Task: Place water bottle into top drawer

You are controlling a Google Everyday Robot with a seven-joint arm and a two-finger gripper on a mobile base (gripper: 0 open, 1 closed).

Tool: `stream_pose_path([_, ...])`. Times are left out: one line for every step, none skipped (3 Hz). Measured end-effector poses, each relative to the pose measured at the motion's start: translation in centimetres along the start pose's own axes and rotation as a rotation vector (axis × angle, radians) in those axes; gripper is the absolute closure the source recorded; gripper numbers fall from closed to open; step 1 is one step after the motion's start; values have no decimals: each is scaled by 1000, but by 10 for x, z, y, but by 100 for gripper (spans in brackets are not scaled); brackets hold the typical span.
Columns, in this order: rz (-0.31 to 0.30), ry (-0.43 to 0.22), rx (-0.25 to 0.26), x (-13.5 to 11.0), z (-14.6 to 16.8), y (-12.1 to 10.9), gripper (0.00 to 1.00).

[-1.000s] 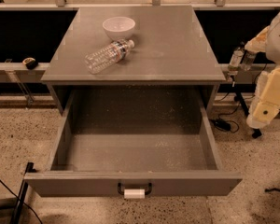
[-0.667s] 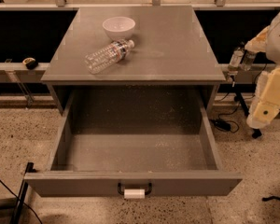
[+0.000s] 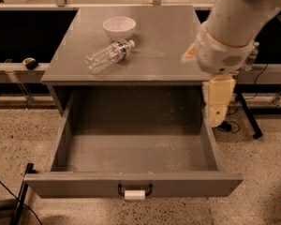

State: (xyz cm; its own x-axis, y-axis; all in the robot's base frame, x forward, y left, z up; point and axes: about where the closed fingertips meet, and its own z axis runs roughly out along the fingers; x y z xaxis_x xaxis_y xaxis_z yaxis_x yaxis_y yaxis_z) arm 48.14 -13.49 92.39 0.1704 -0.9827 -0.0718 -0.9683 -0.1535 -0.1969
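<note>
The water bottle [image 3: 107,56] is clear ribbed plastic and lies on its side on the grey tabletop [image 3: 164,36]. Its cap points right and slightly back, past the white bowl [image 3: 119,27] just behind it. The top drawer [image 3: 131,184] stands pulled out below the tabletop, with nothing inside it. It has a black handle [image 3: 135,190] and a white tag on its front panel. My gripper [image 3: 218,104] hangs pointing down at the table's right front corner, above the drawer's right wall. It holds nothing and is well to the right of the bottle.
My white arm [image 3: 234,27] covers the table's right edge. A small dark object [image 3: 30,62] sits on the rail at the left. A black stand leg [image 3: 248,116] and cables lie on the speckled floor at the right.
My arm has swung in from the far right, and the gripper now hangs at the table's right front corner. The bottle, bowl and drawer have not moved.
</note>
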Motion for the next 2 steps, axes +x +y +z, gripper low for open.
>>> stream_pose_path([-24, -2, 7, -3, 0, -2, 0])
stream_pose_path([-30, 7, 12, -2, 0, -3, 0])
